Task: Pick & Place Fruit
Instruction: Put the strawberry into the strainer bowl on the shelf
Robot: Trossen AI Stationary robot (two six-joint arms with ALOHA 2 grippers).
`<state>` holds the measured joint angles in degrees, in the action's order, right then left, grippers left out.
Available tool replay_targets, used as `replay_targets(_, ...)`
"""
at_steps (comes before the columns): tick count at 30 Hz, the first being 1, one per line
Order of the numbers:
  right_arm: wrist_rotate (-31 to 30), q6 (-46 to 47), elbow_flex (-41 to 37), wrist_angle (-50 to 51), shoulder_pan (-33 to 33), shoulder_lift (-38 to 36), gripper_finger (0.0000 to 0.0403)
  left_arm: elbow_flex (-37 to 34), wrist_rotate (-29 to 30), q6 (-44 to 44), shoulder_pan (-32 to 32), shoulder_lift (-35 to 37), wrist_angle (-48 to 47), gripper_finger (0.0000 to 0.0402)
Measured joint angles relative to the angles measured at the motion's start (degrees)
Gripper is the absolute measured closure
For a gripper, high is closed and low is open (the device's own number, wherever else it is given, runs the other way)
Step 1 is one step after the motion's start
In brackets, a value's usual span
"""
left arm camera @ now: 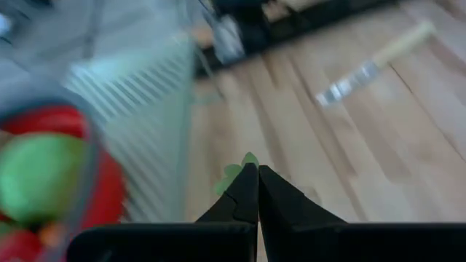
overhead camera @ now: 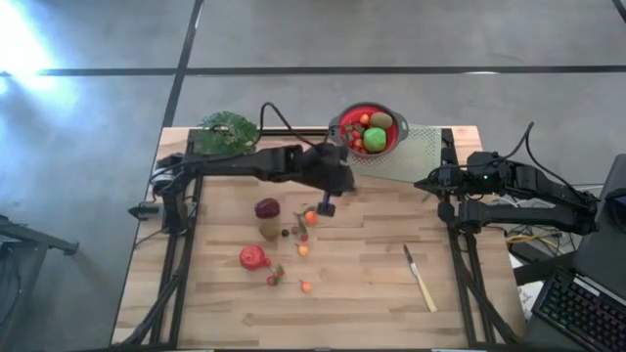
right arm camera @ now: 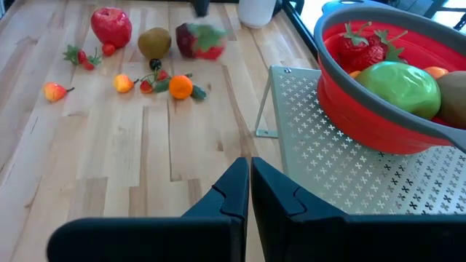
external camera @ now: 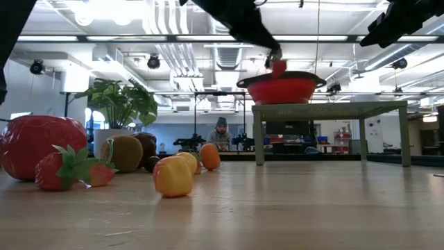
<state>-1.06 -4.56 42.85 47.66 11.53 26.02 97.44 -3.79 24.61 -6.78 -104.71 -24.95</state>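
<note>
Fingers of the left gripper (left arm camera: 256,191) are pressed together at the worktop's (overhead camera: 372,284) centre; the right gripper's (right arm camera: 247,191) likewise, at three o'clock. Loose toy fruit (overhead camera: 254,257), red, orange, brown, lies at eight o'clock; a green apple (overhead camera: 375,139) and other fruit partly fill the red colander (overhead camera: 341,122) at twelve.

I can read no text, label, brand or number anywhere here. Nothing on my table, the things on it, or the room behind carries legible writing.

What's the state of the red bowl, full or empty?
Partly filled. The red bowl on the perforated stand holds a green apple, a strawberry and other fruit; many more still lie on the table.
</note>
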Motion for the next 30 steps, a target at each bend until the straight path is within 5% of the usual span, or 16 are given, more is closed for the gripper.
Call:
replay_targets(10, -0.01, 0.00, 0.00, 0.00, 0.00, -0.01, 0.0390, -0.08, 0.46, -0.85, -5.28, 0.00, 20.52, 0.0399)
replay_targets(30, -0.01, 0.00, 0.00, -0.02, 0.00, 0.00, 0.0390, -0.21, 1.55, -3.57, -16.87, -4.35, 31.56, 0.0400)
